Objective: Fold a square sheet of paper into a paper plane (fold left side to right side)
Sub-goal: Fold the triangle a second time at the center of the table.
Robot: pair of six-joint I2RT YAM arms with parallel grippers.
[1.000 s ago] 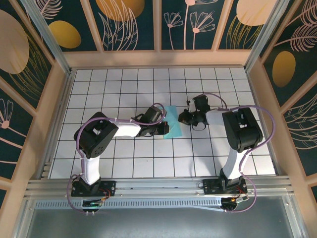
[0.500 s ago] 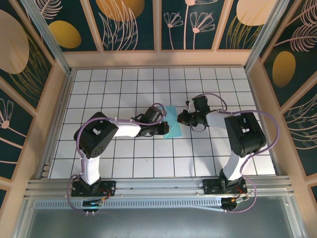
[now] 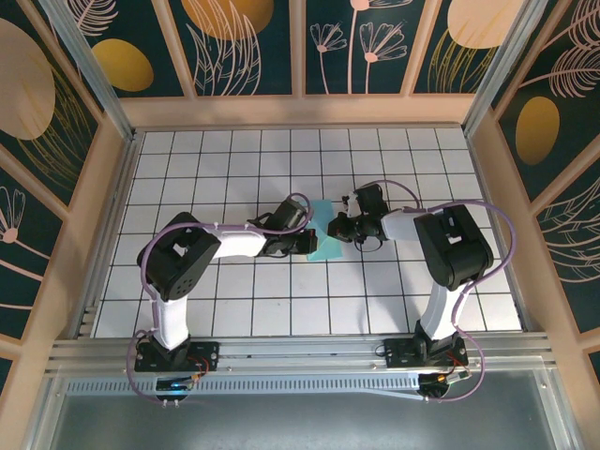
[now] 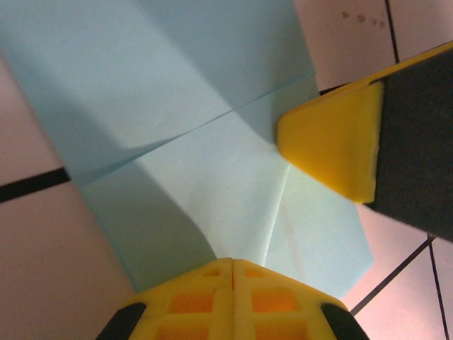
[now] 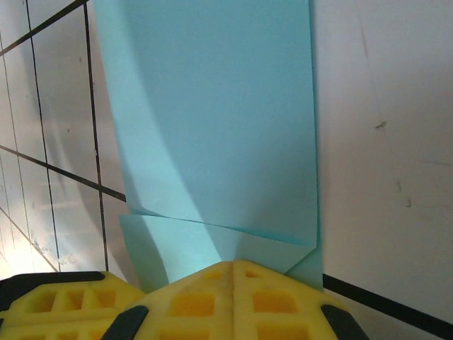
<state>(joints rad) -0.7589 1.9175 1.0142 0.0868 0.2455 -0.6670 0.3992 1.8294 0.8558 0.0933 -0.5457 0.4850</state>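
Centrally, sheet point(image 3: 326, 249) edges flanked by end effectors point(image 3: 312, 246) point(image 3: 335, 228); walls point(image 3: 494, 178) far.

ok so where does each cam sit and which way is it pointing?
Top external: fixed above and behind the arm bases, looking down at the grid table; both arms show, left pincer and right pincer meeting at the blue paper.
Left wrist: on the left wrist, looking down past its own shut pincer at the paper; another yellow finger, likely the right pincer's, at right.
Right wrist: same, past its shut pincer onto the paper.
Shared: all three see the creased paper.
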